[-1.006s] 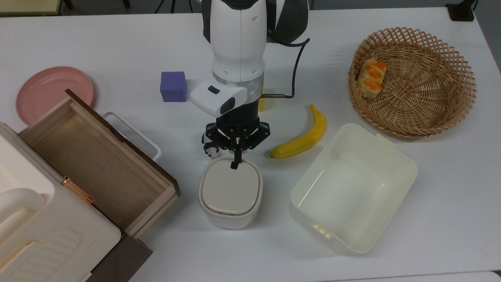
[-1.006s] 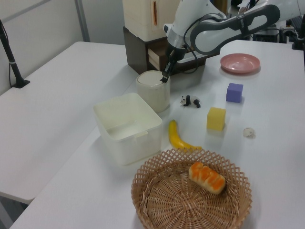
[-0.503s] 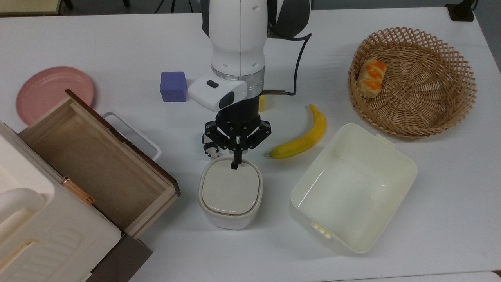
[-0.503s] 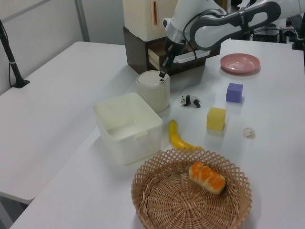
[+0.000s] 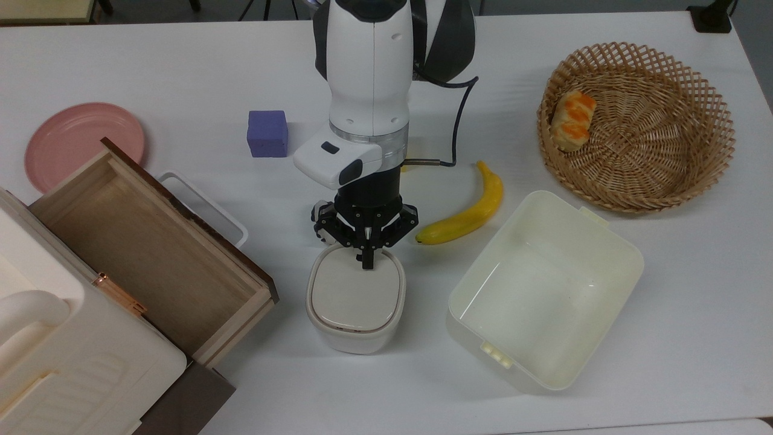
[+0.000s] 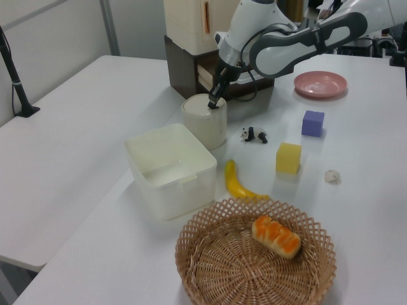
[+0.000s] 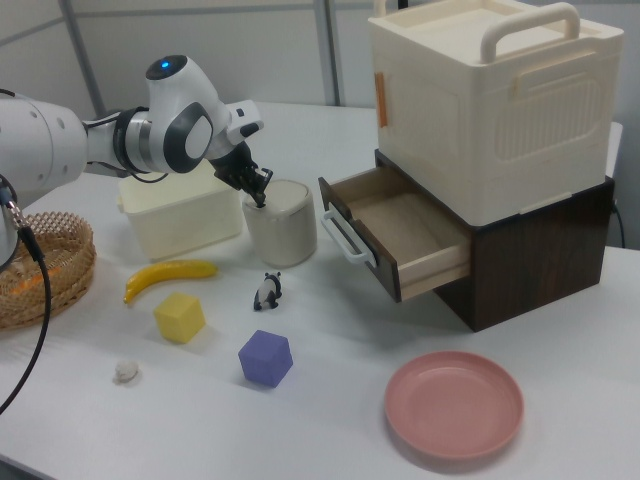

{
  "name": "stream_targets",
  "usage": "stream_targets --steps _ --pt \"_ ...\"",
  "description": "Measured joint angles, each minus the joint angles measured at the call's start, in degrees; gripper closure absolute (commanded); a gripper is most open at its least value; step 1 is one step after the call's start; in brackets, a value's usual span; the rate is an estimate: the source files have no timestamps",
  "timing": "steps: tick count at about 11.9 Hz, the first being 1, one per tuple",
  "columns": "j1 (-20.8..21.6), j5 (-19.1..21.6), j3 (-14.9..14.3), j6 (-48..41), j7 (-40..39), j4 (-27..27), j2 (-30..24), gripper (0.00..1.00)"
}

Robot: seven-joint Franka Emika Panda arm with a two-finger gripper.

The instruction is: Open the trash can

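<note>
The trash can (image 5: 355,302) is a small off-white bin with a flat beige lid, standing mid-table between the open drawer and the cream tub; it also shows in the left view (image 6: 203,124) and the right view (image 7: 283,230). The lid lies closed. My gripper (image 5: 366,263) points down with its black fingers shut together, their tip resting on the lid near its far edge in the top view. The same tip sits on the lid's rim in the left view (image 6: 212,104) and the right view (image 7: 260,199). Nothing is held.
An open wooden drawer (image 5: 151,254) lies at the top view's left, a lidless cream tub (image 5: 543,284) at the right. A banana (image 5: 468,217) and a panda toy (image 6: 254,134) sit just behind the can. Farther off are a purple cube (image 5: 267,133), pink plate (image 5: 81,142) and wicker basket (image 5: 664,169).
The gripper has shifted a little further over the lid, toward its middle in the top view, with the arm's wrist following. The lid stays closed and the can has not moved.
</note>
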Motion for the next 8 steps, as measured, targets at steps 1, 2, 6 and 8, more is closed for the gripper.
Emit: stream_targets --steps 1,2,6,8 --pt "0.0 0.0 0.0 0.0 0.1 0.1 -0.1 1.00" --pt "0.0 0.0 0.0 0.0 0.1 0.2 -0.2 1.00" --pt "-0.3 0.0 -0.1 -1.1 0.2 -0.5 -6.7 0.82" --pt "-0.4 0.0 -0.1 -8.3 0.2 -3.7 -12.7 0.31"
